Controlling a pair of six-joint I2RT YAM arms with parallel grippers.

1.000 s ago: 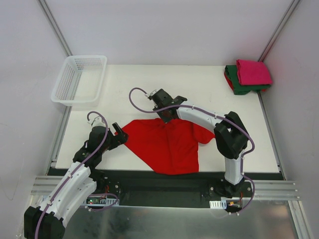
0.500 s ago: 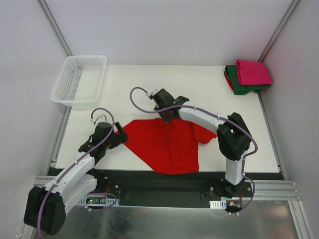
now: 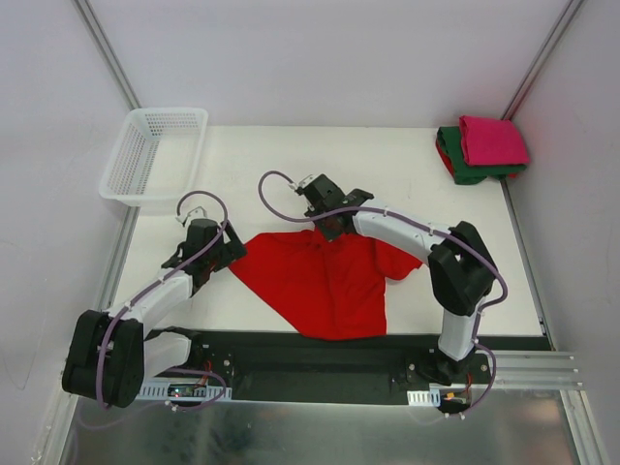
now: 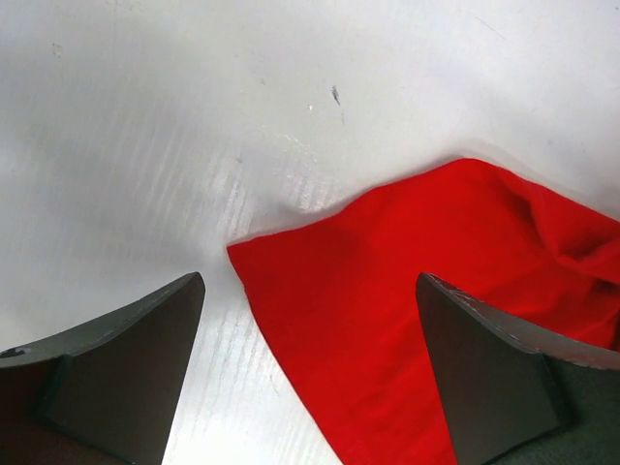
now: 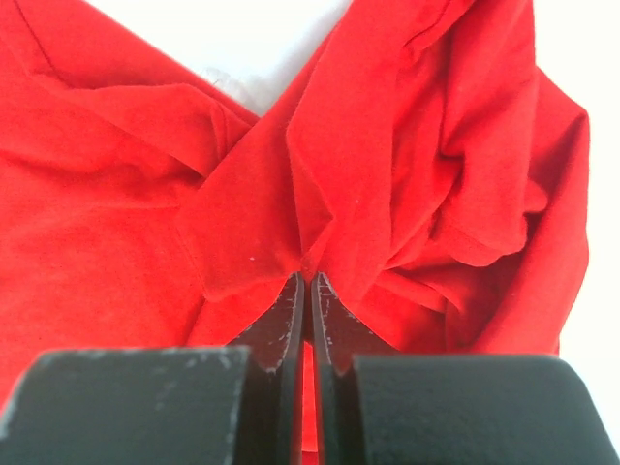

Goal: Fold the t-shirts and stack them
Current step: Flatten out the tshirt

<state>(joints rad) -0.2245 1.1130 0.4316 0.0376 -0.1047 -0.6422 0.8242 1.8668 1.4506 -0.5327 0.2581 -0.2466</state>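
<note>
My left gripper [image 4: 310,279] has moved in on the left corner of the red t-shirt [image 3: 329,281]. Its jaws are apart astride the corner and just starting to narrow. The right gripper [image 5: 307,278] stays pinched on a bunched fold at the shirt's far edge. The shirt lies mid-table [image 3: 291,165], towards the near edge. The pink t-shirt, green t-shirt and another red t-shirt are stacked at the far right corner. A corner grab for the fold looks next.

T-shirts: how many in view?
4: red t-shirt spread out near centre front; magenta-pink t-shirt folded on top of the dark green t-shirt and another red one at the far right corner. Others may hide underneath.
</note>
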